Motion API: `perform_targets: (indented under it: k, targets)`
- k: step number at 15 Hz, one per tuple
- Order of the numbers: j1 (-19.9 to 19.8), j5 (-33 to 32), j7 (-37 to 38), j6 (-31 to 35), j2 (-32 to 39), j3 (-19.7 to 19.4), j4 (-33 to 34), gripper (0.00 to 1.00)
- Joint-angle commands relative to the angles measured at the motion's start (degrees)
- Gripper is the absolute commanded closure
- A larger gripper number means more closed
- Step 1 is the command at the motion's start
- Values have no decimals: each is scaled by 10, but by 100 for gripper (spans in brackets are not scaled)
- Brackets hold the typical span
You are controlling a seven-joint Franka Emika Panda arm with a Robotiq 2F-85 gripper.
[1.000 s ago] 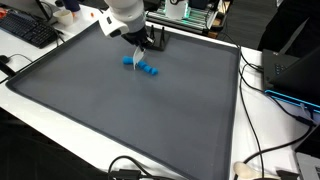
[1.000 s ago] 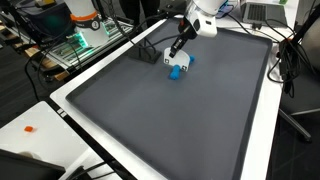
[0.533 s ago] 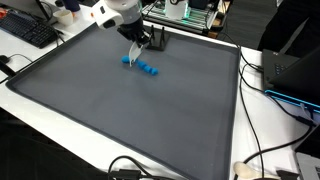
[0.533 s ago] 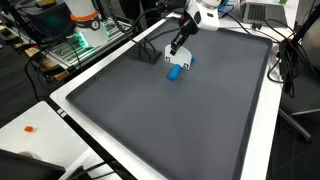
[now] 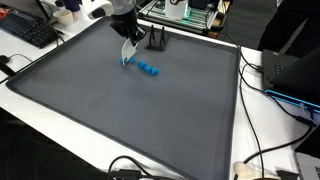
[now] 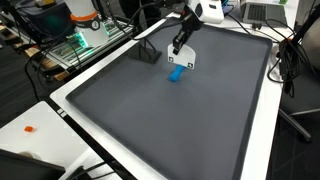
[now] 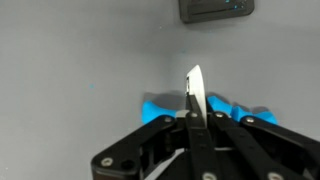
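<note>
Grey mat (image 5: 120, 110) bears blue blocks (image 5: 148, 69) below jaws clamping white strip (image 7: 195, 90).

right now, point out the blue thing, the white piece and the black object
blue thing (image 5: 148, 69), exterior view, middle
white piece (image 7: 195, 90), wrist view, upper end
black object (image 5: 157, 40), exterior view, middle
</note>
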Motion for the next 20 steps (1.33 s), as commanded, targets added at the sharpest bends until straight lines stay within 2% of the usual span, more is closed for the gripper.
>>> perform_targets:
  k: [1, 9, 20]
  targets:
    - [-5, 11, -1, 32, -13, 0, -17, 99]
    - [-11, 23, 5, 47, -16, -3, -19, 99]
    - [-20, 66, 39, 59, 20, -12, -1, 99]
